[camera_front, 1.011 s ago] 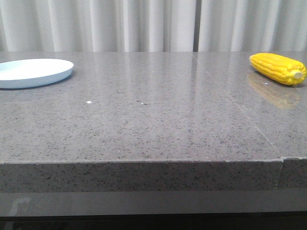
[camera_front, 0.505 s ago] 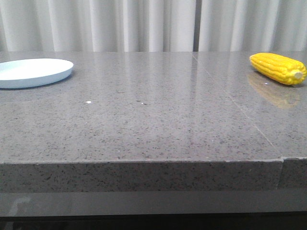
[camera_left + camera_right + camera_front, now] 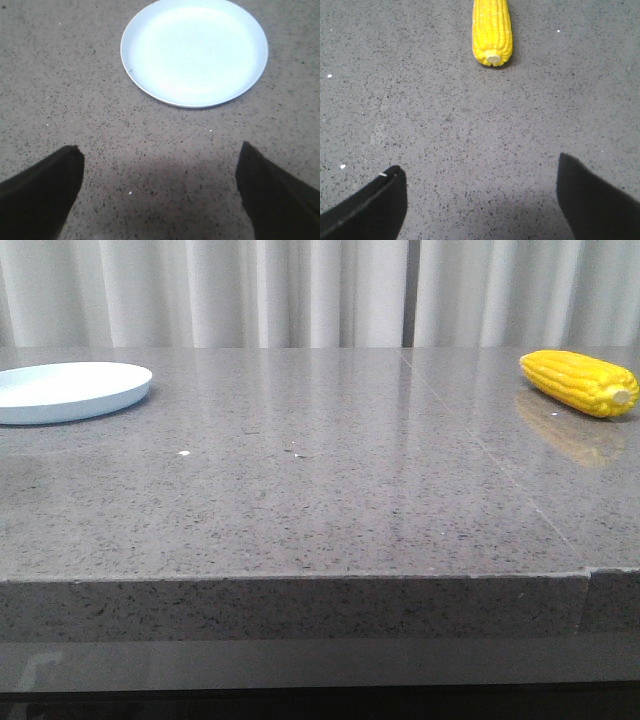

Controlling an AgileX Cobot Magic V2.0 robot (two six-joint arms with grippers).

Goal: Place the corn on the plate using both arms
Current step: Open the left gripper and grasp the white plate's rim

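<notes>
The yellow corn (image 3: 581, 382) lies on the grey stone table at the far right, its pale stub end toward the right edge. The pale blue-white plate (image 3: 70, 391) sits empty at the far left. Neither arm shows in the front view. In the left wrist view my left gripper (image 3: 160, 160) stands open over bare table, well short of the plate (image 3: 194, 52). My right gripper (image 3: 479, 172) is open in the right wrist view, with the corn (image 3: 492, 31) lying lengthwise ahead of it, stub end facing the fingers, a clear gap between.
The speckled grey table (image 3: 320, 490) has a seam (image 3: 480, 450) running from the back toward the front right. White curtains (image 3: 300, 290) hang behind it. The table's front edge (image 3: 300, 580) is close to the camera.
</notes>
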